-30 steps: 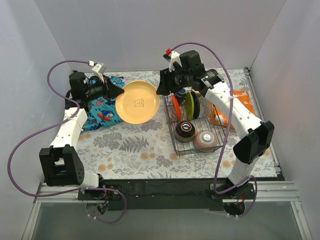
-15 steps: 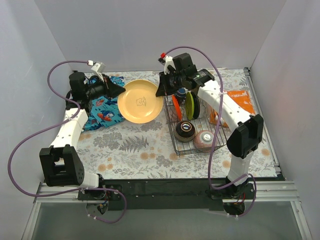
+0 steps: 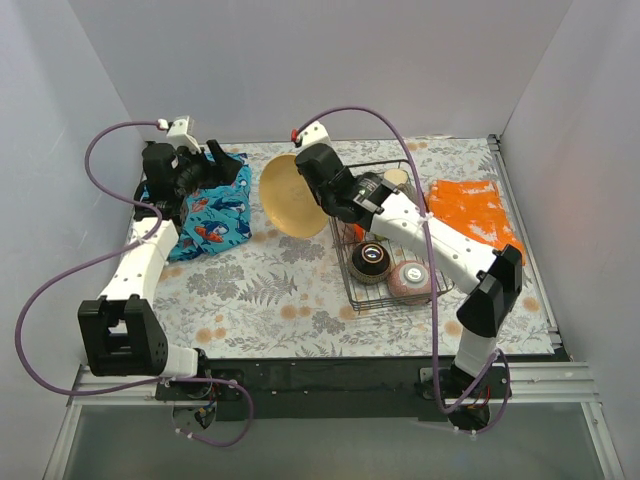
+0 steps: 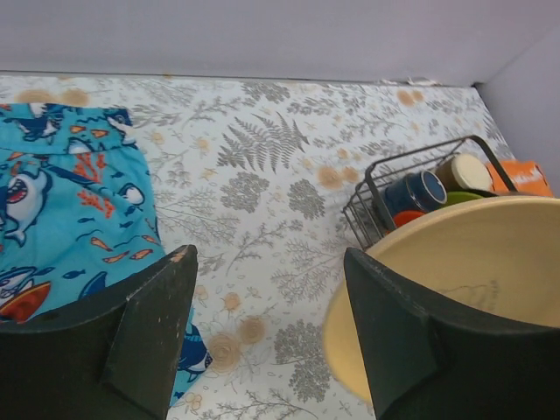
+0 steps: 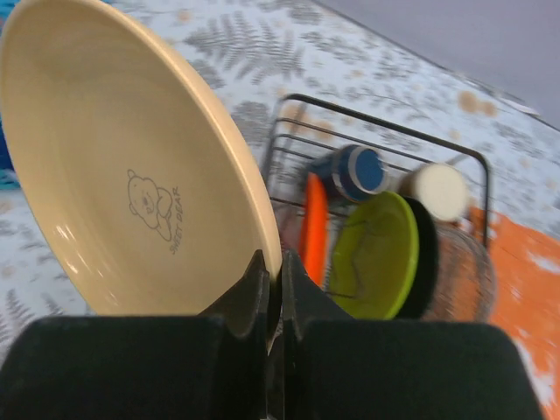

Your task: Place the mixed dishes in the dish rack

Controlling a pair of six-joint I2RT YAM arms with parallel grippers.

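Yellow-orange plate (image 3: 290, 196) hangs tilted beside the dish rack (image 3: 400, 245), its rim clenched by the right gripper (image 5: 273, 282); the left gripper (image 4: 267, 262) is released and empty.

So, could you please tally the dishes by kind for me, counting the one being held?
Plates: 5 (yellow plate, orange plate, green plate, dark plate, clear plate)
Mugs and cups: 2 (blue mug, beige cup)
Bowls: 2 (brown-ringed bowl, pink bowl)
Total: 9

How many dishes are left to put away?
Almost done. The dish rack already holds plates, a blue mug, a cup and two bowls. The right gripper is pinching the yellow plate on edge beside the rack. Slotting it looks like the last step; I see no other loose dishes.
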